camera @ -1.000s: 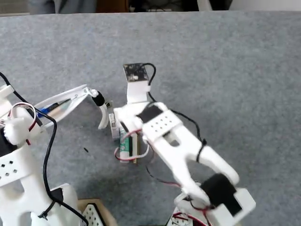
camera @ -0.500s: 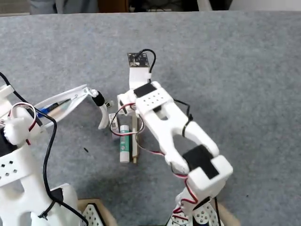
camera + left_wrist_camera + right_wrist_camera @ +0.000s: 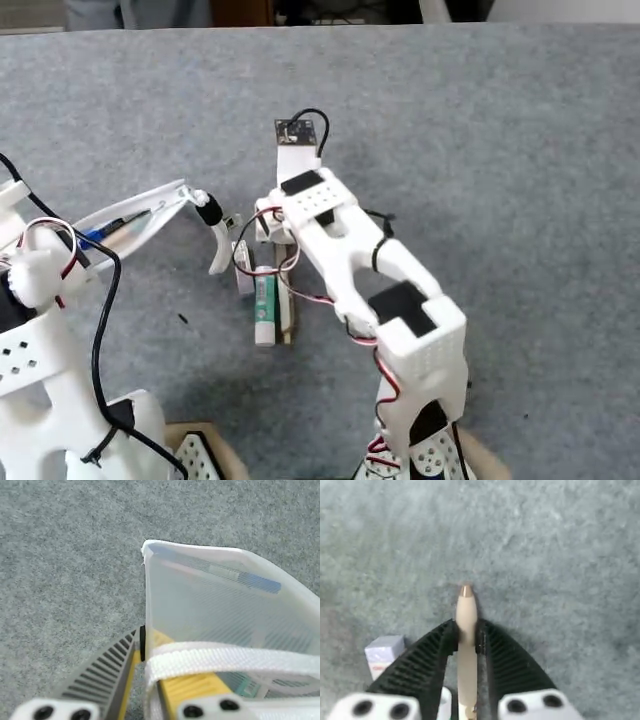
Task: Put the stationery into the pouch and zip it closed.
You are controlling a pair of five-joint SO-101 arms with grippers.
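My left gripper (image 3: 147,642) is shut on the edge of a translucent white pouch (image 3: 220,605). In the high view the pouch (image 3: 130,220) is held off the table at the left, mouth toward the centre, with a blue pen inside. A beige pen (image 3: 465,615) lies on the grey mat, and my right gripper (image 3: 465,627) is closing on it, one finger touching each side. From above, the right arm (image 3: 330,240) covers only the upper end of that pen (image 3: 287,320). A white and green glue stick (image 3: 264,305) lies beside it. A small eraser (image 3: 243,272) sits close by.
The pouch's black zip pull (image 3: 209,211) and white strap (image 3: 218,252) hang just left of the stationery. The eraser (image 3: 384,652) lies close to one right finger. Open grey mat (image 3: 500,150) spreads to the right and at the back.
The right arm has swung in over the stationery and straightened toward the table's back. Its gripper has come down astride the beige pen. The left arm and pouch have stayed put.
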